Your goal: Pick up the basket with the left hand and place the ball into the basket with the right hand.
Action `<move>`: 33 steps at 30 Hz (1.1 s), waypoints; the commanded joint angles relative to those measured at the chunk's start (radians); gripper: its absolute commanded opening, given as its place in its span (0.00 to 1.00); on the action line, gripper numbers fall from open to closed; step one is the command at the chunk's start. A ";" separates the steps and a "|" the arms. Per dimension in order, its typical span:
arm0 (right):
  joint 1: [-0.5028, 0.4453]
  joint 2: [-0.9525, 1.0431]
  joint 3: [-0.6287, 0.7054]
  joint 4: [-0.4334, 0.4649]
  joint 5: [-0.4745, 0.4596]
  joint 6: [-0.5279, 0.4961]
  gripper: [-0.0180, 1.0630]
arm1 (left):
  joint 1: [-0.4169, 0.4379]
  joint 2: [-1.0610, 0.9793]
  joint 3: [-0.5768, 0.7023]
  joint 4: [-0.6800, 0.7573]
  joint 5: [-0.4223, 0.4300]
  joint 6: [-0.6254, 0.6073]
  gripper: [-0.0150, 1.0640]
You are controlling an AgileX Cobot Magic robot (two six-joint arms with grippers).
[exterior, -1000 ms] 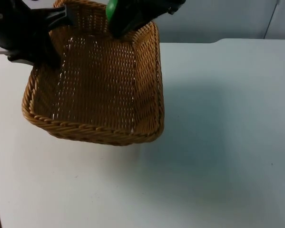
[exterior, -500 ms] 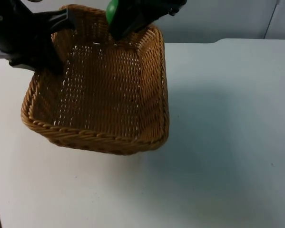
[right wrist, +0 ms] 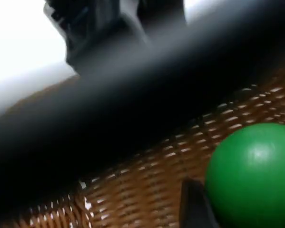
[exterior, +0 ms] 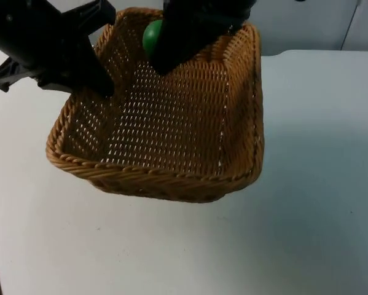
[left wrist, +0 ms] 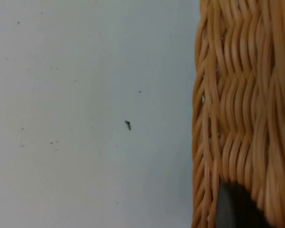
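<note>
Basket [exterior: 165,129] is hanging tilted off the table [exterior: 306,184] from above, my left claw [exterior: 101,83] pinching its side wall so the mouth faces my right claw [exterior: 156,52], which is carrying the ball [exterior: 150,35] over it. Left wrist: my fingertip [left wrist: 230,206] is pressing the weave. Right wrist: the ball is hovering above the basket floor, not released.

From a fixed camera above we look down and forward over the wicker basket [exterior: 171,141] toward the grey partition wall [exterior: 306,24]. Our left wrist camera sits very close to the basket's outer weave [left wrist: 242,104], facing the white table [left wrist: 85,95]. Our right wrist camera looks closely into that basket [right wrist: 147,190].
</note>
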 commanded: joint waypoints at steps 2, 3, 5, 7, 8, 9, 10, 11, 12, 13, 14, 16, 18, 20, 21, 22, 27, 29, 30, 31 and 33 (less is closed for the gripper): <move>0.004 -0.006 -0.004 -0.039 0.007 -0.014 0.01 | 0.002 -0.010 0.001 -0.117 0.015 0.032 0.01; 0.004 -0.006 -0.004 -0.057 0.007 -0.014 0.01 | 0.002 -0.010 0.001 -0.124 0.015 0.032 0.01; 0.004 -0.006 -0.004 -0.095 0.007 -0.009 0.01 | 0.002 -0.010 0.001 -0.126 0.015 0.032 0.01; 0.004 -0.006 -0.004 -0.108 0.004 -0.003 0.01 | 0.002 -0.010 0.001 -0.126 0.015 0.032 0.01; 0.004 -0.006 -0.004 -0.123 -0.003 0.004 0.01 | 0.002 -0.010 0.001 -0.128 0.015 0.032 0.01; 0.004 -0.006 -0.004 -0.139 -0.010 0.015 0.01 | 0.002 -0.010 0.001 -0.128 0.015 0.032 0.01; 0.004 -0.006 -0.004 -0.146 -0.017 0.017 0.01 | 0.002 -0.010 0.001 -0.128 0.015 0.032 0.01; 0.004 -0.006 -0.004 -0.146 -0.017 0.017 0.01 | 0.002 -0.010 0.001 -0.128 0.015 0.032 0.01; 0.004 -0.006 -0.004 -0.146 -0.022 0.017 0.01 | 0.002 -0.010 0.001 -0.128 0.015 0.032 0.01; 0.004 -0.006 -0.004 -0.146 -0.029 0.017 0.03 | 0.002 -0.010 0.001 -0.128 0.015 0.032 0.01; 0.004 -0.006 -0.004 -0.143 -0.031 0.017 0.07 | 0.002 -0.010 0.001 -0.128 0.015 0.032 0.01; 0.004 -0.006 -0.004 -0.143 -0.037 0.025 0.12 | 0.002 -0.010 0.001 -0.128 0.015 0.032 0.01; 0.004 -0.006 -0.004 -0.143 -0.048 0.056 0.27 | 0.002 -0.010 0.001 -0.128 0.015 0.032 0.01; 0.004 -0.006 -0.004 -0.143 -0.050 0.061 0.34 | 0.002 -0.010 0.001 -0.130 0.015 0.032 0.01; 0.004 -0.006 -0.004 -0.143 -0.052 0.068 0.45 | 0.002 -0.010 0.001 -0.130 0.015 0.032 0.01; 0.004 -0.004 -0.004 -0.143 -0.052 0.081 0.49 | 0.002 -0.010 0.001 -0.130 0.015 0.032 0.01; 0.004 0.013 -0.004 -0.158 -0.056 0.131 0.56 | 0.002 -0.010 0.001 -0.130 0.025 0.032 0.01; 0.004 0.030 -0.004 -0.168 -0.051 0.152 0.57 | 0.002 -0.010 0.001 -0.130 0.026 0.032 0.01; 0.004 0.030 -0.004 -0.168 -0.051 0.152 0.57 | 0.002 -0.010 0.001 -0.130 0.026 0.032 0.01; 0.004 0.037 -0.004 -0.170 -0.047 0.164 0.57 | 0.002 -0.010 0.001 -0.130 0.028 0.032 0.01; 0.004 0.043 -0.004 -0.170 -0.045 0.175 0.57 | 0.002 -0.010 0.001 -0.130 0.028 0.032 0.01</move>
